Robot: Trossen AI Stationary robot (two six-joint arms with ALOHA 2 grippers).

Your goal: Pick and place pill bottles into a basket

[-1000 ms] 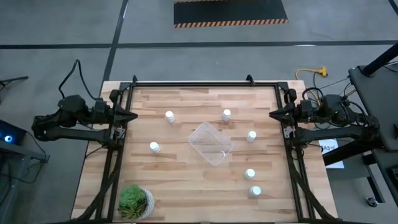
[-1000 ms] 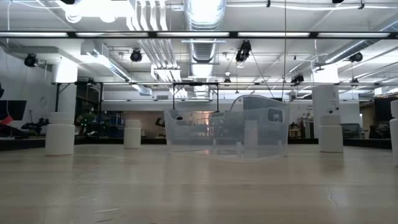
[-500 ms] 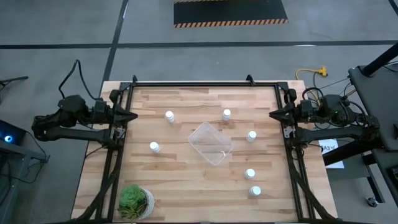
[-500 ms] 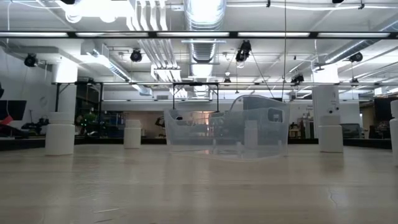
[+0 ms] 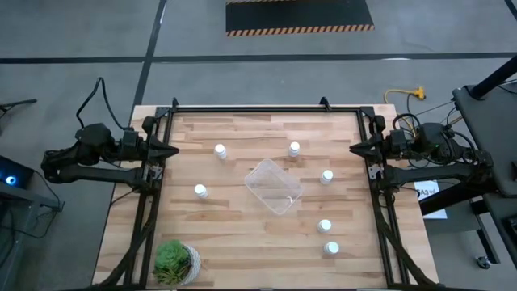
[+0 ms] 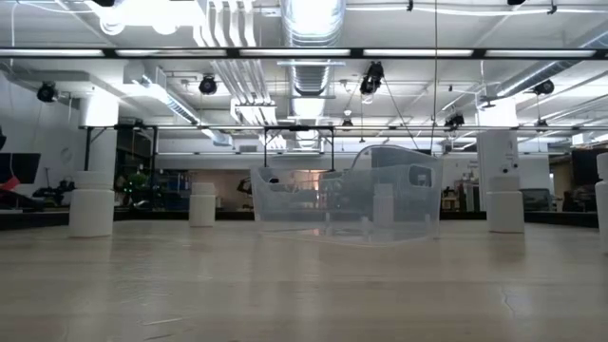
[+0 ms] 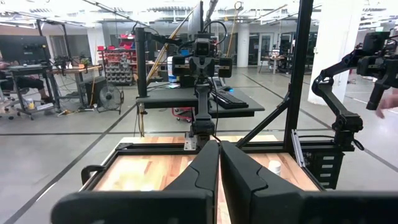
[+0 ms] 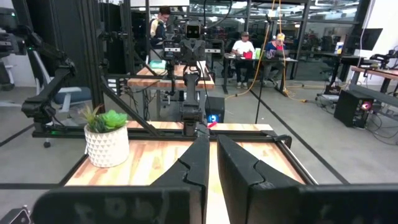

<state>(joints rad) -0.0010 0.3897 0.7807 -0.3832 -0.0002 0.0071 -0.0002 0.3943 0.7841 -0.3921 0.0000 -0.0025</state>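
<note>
Pale planked tabletop (image 5: 242, 234), clear rounded basket (image 5: 273, 185), squat white pill bottles (image 5: 200, 191), both hands pressed together.

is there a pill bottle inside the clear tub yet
No, in the high view the clear tub holds nothing, and all six pill bottles stand on the table around it.

High view: overhead, straight down, far enough to cover the whole table (image 5: 242, 242) and both arms. Low view: at tabletop height, level across the wood toward the room behind. Each wrist view faces inward across the table at the opposite arm. High and low views share the basket (image 5: 273, 185) (image 6: 347, 199).
</note>
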